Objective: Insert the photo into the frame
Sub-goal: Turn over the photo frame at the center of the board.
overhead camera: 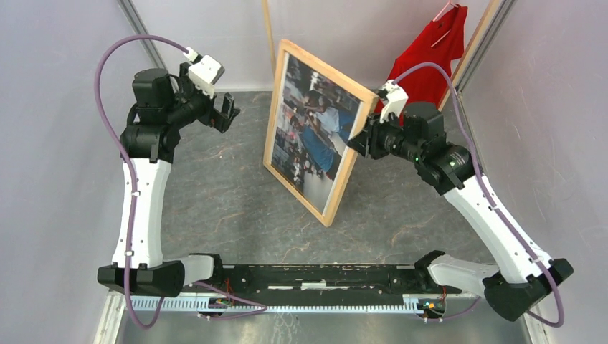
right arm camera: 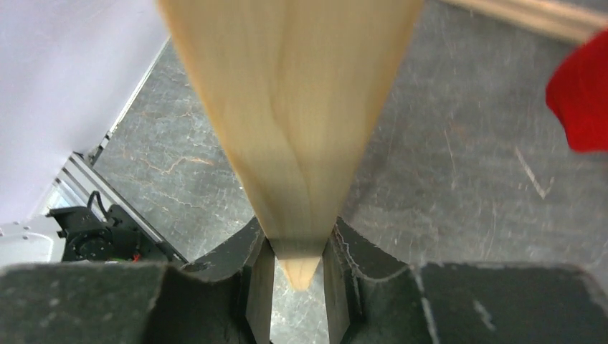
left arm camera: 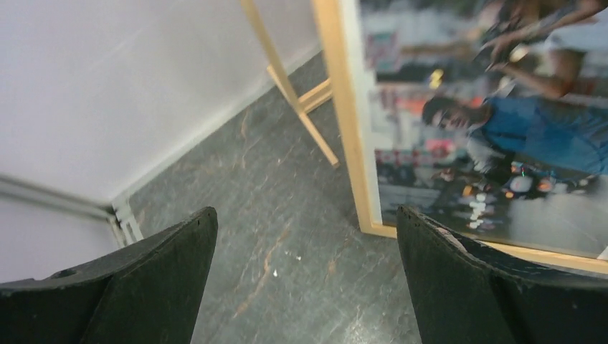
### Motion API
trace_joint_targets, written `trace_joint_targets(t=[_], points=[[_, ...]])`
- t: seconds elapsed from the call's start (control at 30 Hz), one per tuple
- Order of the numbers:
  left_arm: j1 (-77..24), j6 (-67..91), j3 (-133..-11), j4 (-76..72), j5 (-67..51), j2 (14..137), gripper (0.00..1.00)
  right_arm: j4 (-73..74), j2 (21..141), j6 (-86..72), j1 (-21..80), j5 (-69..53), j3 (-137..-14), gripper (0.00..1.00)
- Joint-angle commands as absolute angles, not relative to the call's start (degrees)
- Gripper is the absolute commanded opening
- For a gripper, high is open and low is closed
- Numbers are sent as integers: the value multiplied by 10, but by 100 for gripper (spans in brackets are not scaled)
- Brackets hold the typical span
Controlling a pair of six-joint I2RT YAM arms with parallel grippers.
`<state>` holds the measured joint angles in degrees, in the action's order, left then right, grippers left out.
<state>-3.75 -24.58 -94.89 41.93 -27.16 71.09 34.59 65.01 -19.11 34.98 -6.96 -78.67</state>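
- Both arms and the whole frame (overhead camera: 343,188) are seen together only in the top view. The frame is stood up on the grey table (overhead camera: 215,193), between the two arms.
- The photo (overhead camera: 313,125) is seen inside the frame, turned on its side.
- In the left wrist view the photo (left arm camera: 487,122) is shown close up, with a man in a blue shirt. The wooden rack legs (left arm camera: 287,86) are seen behind the frame (left arm camera: 344,107).
- In the right wrist view only the thin wood edge of the frame (right arm camera: 294,107) is shown. A bit of the red shirt (right arm camera: 581,93) is seen at the side.
- The frame's edge is pinched between the fingers of the right claw (right arm camera: 297,276).
- The left claw (left arm camera: 305,272) is spread wide. Nothing is held or touched by it.
- The right arm is bent in from the right, with its claw (overhead camera: 361,140) at the frame's right side.
- The left arm is lifted and bent, and its claw (overhead camera: 228,113) is pointed at the frame but kept apart from it.
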Motion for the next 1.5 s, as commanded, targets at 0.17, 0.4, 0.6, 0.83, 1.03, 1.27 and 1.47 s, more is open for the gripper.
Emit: trace_joint_targets(t=[0.17, 0.4, 0.6, 0.83, 1.03, 1.27, 1.47], points=[[-1, -263, -872, 427, -261, 702, 100, 257, 626, -306, 167, -300, -637, 0], [-1, -303, -829, 452, -263, 717, 99, 195, 586, -363, 115, -362, -486, 0], [16, -341, -772, 441, -258, 712, 100, 148, 536, -410, 102, -370, -369, 0], [16, -374, -711, 421, -252, 700, 100, 96, 495, -471, 90, -377, -252, 0], [16, -390, -677, 412, -274, 697, 100, 10, 441, -579, 87, -356, -116, 0], [16, -396, -664, 411, -271, 717, 100, -133, 447, -697, 86, -319, -18, 5], [16, -402, -651, 407, -271, 718, 100, -135, 488, -687, 87, -290, -18, 27]])
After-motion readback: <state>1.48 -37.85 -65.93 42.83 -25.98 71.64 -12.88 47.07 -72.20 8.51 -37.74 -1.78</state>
